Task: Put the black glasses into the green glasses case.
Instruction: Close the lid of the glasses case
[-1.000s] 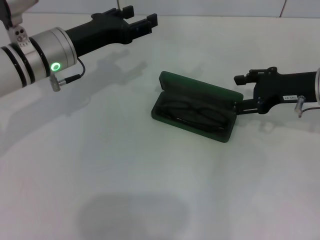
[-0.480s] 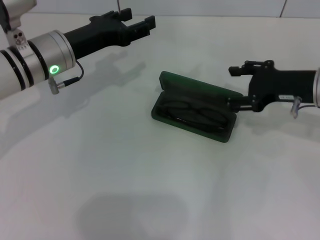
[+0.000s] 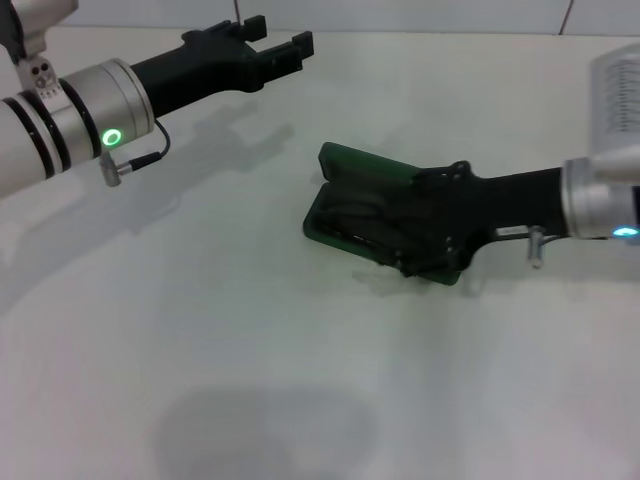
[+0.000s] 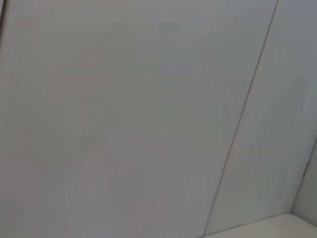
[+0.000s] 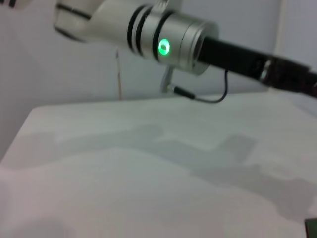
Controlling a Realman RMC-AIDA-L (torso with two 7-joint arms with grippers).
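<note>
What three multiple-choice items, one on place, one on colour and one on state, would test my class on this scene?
1. Where is the right pincer?
A. over the glasses case
B. at the table's near edge
C. out of view

2. What colour is the glasses case?
A. red
B. dark green
C. white

3. How is the left pincer occupied?
A. gripping the case
B. carrying the glasses
C. holding nothing, raised over the table

Answers:
1 A: the right pincer covers much of the glasses case.
2 B: its exposed lid and rim are dark green.
3 C: the left pincer hangs over the far part of the table with open, empty fingers; the glasses lie in the case.
</note>
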